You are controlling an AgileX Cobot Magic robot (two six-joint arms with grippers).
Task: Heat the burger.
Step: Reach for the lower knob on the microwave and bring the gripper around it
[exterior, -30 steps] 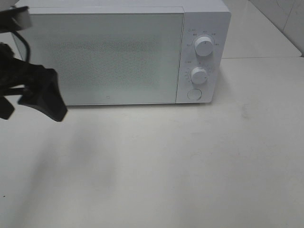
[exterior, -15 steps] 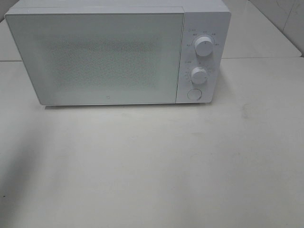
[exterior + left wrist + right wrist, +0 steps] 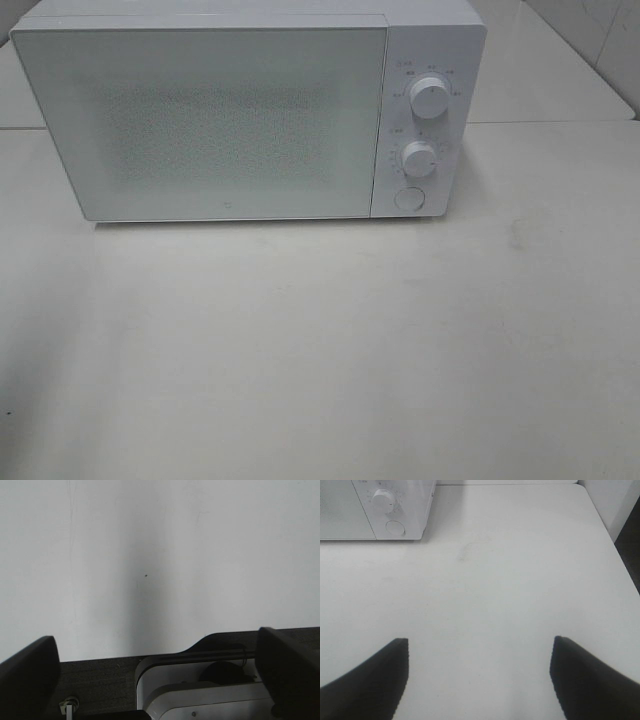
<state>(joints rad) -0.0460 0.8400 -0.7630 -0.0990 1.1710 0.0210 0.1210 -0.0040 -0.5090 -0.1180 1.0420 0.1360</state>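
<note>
Fingers [image 3: 27,680] of the black left gripper [image 3: 155,637] spread fully apart, pinching nothing, facing down over the bare white tabletop and its edge. Fingers [image 3: 370,680] of the black right gripper [image 3: 480,641] spread too, nothing between, hovering over the pale matte tabletop [image 3: 510,580], well apart from the white box-shaped microwave oven [image 3: 435,35]. Neither arm in sight from the high camera.

No burger in any view: not on the tabletop, not in either grip. Speckled, frosted oven door [image 3: 230,120] fully shut and too opaque to see through, so impossible to tell whether inside or somewhere off-frame.

Likely step, judging by the shut door and empty grips: loading over, heating not yet started. Pointer settings too small to read on the upper round white knob [image 3: 430,97] and the lower round white knob [image 3: 419,158].

Next move, probably for the right gripper on the control-panel side: reach to the panel, narrow the fingers around the timer knob, likely the lower one, and twist. Calls for a square approach, a hold on the knob rim alone, and clearance from the round white button [image 3: 408,198] just beneath, presumably the door release.
</note>
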